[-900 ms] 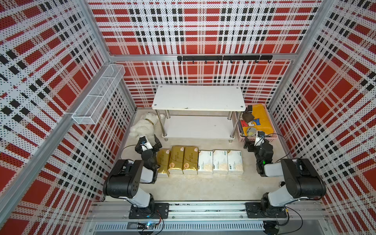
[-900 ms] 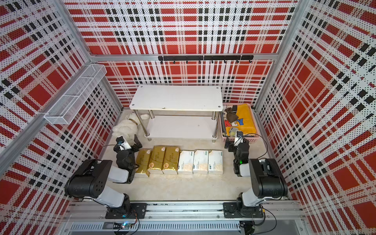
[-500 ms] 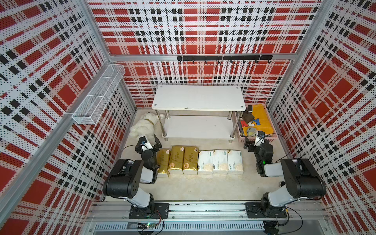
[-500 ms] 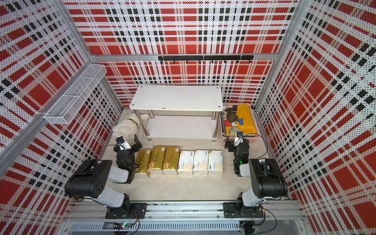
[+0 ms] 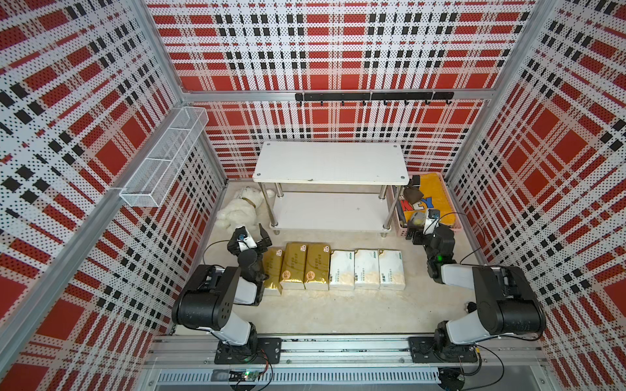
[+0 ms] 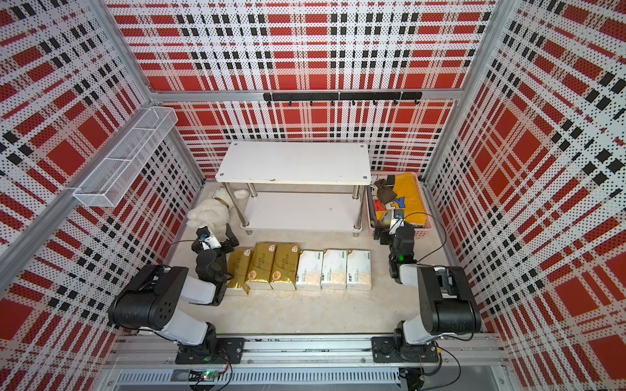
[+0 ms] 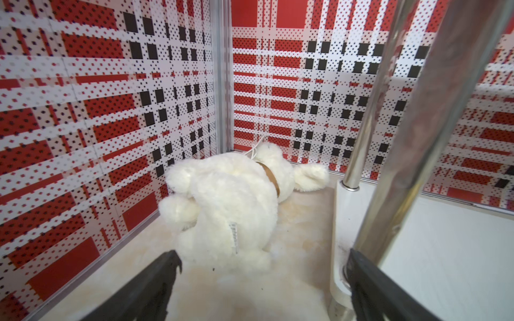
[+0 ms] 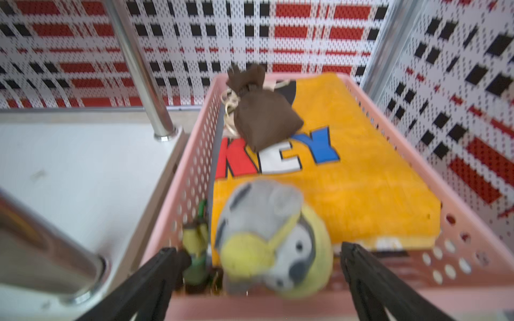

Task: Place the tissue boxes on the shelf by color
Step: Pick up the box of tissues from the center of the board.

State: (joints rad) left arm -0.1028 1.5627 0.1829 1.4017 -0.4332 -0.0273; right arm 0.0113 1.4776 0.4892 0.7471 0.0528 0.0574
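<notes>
Six soft, brick-shaped tissue packs lie in one row, sides touching, on the cream fleecy floor point(image 5: 338, 311) just in front of the low two-tier shelf point(image 5: 330, 162) of smooth white boards and chrome legs. The three shiny gold packs point(image 5: 298, 267) sit toward the robot's left and the three matte white packs point(image 5: 367, 270) with peach print toward its right.

The left gripper point(image 5: 250, 237) hovers by the far end of the outermost gold pack, its black jaws spread wide around nothing, facing a fluffy white plush toy point(image 7: 230, 205). The right gripper point(image 8: 258, 250) is equally spread and empty at the near wall of a perforated pink plastic crate point(image 8: 194, 155), which holds a folded yellow towel point(image 8: 347, 172), a brown cloth pouch point(image 8: 264, 116) and a grey-and-yellow plush bird point(image 8: 278, 239).
</notes>
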